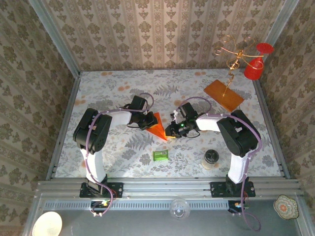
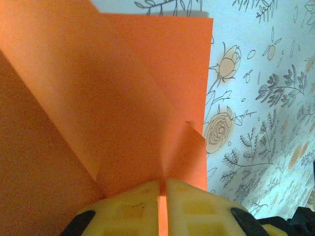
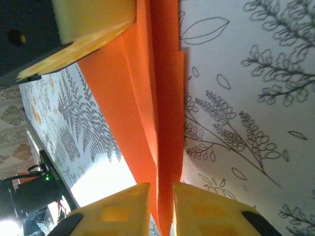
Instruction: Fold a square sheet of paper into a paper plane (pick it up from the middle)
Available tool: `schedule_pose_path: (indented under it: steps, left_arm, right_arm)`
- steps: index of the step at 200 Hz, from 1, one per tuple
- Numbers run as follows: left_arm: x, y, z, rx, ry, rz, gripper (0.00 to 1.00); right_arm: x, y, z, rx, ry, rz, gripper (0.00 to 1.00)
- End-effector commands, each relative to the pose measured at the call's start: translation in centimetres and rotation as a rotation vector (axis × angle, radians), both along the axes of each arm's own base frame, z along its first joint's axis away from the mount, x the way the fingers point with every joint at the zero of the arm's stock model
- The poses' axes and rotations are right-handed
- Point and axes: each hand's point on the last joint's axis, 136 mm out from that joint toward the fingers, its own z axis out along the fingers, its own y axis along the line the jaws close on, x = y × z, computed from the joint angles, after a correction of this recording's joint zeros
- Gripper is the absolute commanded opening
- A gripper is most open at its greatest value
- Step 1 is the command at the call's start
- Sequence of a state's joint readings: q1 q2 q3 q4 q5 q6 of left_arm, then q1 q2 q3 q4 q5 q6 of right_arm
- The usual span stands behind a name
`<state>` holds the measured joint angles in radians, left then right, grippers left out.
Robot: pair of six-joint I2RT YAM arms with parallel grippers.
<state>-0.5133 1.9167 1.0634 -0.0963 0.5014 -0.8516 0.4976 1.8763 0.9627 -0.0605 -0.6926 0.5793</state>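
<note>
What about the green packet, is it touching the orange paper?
No, in the top view the green packet lies well apart from the orange paper.

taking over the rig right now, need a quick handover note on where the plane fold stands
Left claw: shut on the orange paper, pinching one edge.
Right claw: part open around the same paper from the opposite side.
Paper: between the two claws over the middle of the table.
Done: first folds are in; layered flaps and diagonal creases show.
Left: it is a wide wedge, not yet a narrow dart, so the later folds remain.
</note>
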Motion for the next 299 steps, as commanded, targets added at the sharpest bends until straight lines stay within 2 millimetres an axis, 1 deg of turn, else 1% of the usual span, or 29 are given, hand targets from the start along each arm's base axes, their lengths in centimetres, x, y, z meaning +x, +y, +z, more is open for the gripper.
schedule_pose_path:
  steps: [1, 40, 73, 90, 103, 127, 139, 147, 163, 182, 208, 223, 264, 299]
  left_arm:
    - [-0.4, 0.4, -0.2, 0.006, 0.010, -0.012, 0.14]
    - [-0.4, 0.4, -0.2, 0.004, 0.009, -0.009, 0.14]
    - [-0.4, 0.4, -0.4, 0.003, 0.014, -0.006, 0.15]
    - [-0.5, 0.5, -0.6, 0.007, 0.019, -0.004, 0.15]
    - [-0.5, 0.5, -0.8, 0.008, 0.021, -0.005, 0.15]
    - [-0.5, 0.6, -0.7, 0.008, 0.020, -0.004, 0.15]
    - [-0.5, 0.6, -0.6, 0.007, 0.017, -0.006, 0.15]
    - [-0.5, 0.6, -0.7, 0.008, 0.020, -0.005, 0.15]
    - [-0.5, 0.6, -0.7, 0.007, 0.021, -0.005, 0.15]
    - [-0.5, 0.6, -0.7, 0.005, 0.020, -0.005, 0.15]
    - [-0.5, 0.6, -0.7, 0.004, 0.021, -0.006, 0.14]
    - [-0.6, 0.5, -0.7, 0.002, 0.023, -0.007, 0.14]
    - [-0.7, 0.4, -0.6, -0.003, 0.023, -0.010, 0.14]
    - [-0.6, 0.4, -0.6, -0.003, 0.024, -0.011, 0.14]
  right_arm:
    - [-0.5, 0.8, 0.0, 0.020, 0.018, 0.037, 0.19]
    - [-0.8, 0.6, -0.9, -0.012, 0.033, 0.042, 0.13]
    - [-1.6, 0.3, -2.5, -0.067, 0.063, 0.052, 0.13]
    - [-1.7, -0.1, -2.8, -0.093, 0.062, 0.049, 0.16]
    - [-1.1, -0.6, -1.9, -0.089, 0.034, 0.021, 0.22]
    - [0.9, -1.9, 1.3, -0.082, -0.064, -0.055, 0.30]
    - [1.7, -2.4, 2.4, -0.094, -0.108, -0.078, 0.32]
    - [2.0, -2.4, 2.8, -0.098, -0.125, -0.080, 0.32]
    - [2.7, -1.8, 3.2, -0.079, -0.133, -0.070, 0.30]
    - [2.9, 0.0, 3.5, -0.015, -0.116, -0.033, 0.24]
    - [2.5, 2.1, 3.0, 0.014, -0.093, 0.026, 0.19]
    - [2.6, 2.7, 2.6, 0.021, -0.082, 0.038, 0.17]
    - [2.6, 3.3, 1.3, 0.012, -0.054, 0.055, 0.15]
    - [1.9, 3.0, -0.3, -0.020, -0.020, 0.060, 0.15]
